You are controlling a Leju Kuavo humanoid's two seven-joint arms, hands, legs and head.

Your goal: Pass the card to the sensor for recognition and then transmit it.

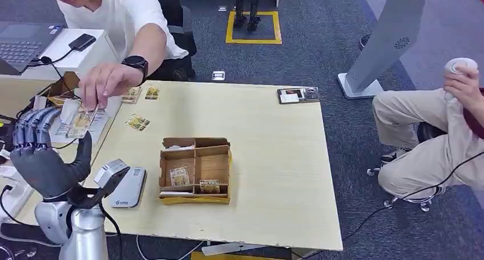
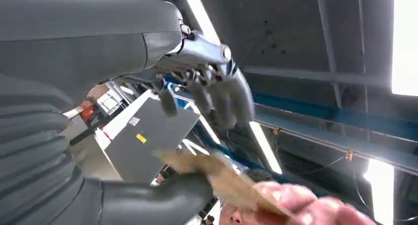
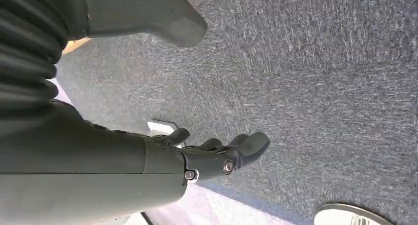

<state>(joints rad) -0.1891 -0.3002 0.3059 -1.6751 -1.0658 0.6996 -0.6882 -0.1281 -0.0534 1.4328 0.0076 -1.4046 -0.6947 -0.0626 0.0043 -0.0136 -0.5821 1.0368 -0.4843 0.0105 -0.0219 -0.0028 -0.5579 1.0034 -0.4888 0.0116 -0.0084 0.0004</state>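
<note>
While raised, left hand [image 1: 43,157] curled beneath card [image 1: 80,121].

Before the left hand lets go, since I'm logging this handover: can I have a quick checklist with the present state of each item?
1. Card between the left hand's fingers and thumb: cannot tell, since the person's hand covers part of it.
2. Person's hand on the card: ok, fingers pinch its upper edge.
3. Sensor on the table beside the left arm: ok.
4. Cardboard box apart from the handover: ok, it sits mid-table.
5. Right hand holding nothing: ok, it hangs over carpet, fingers extended.
</note>
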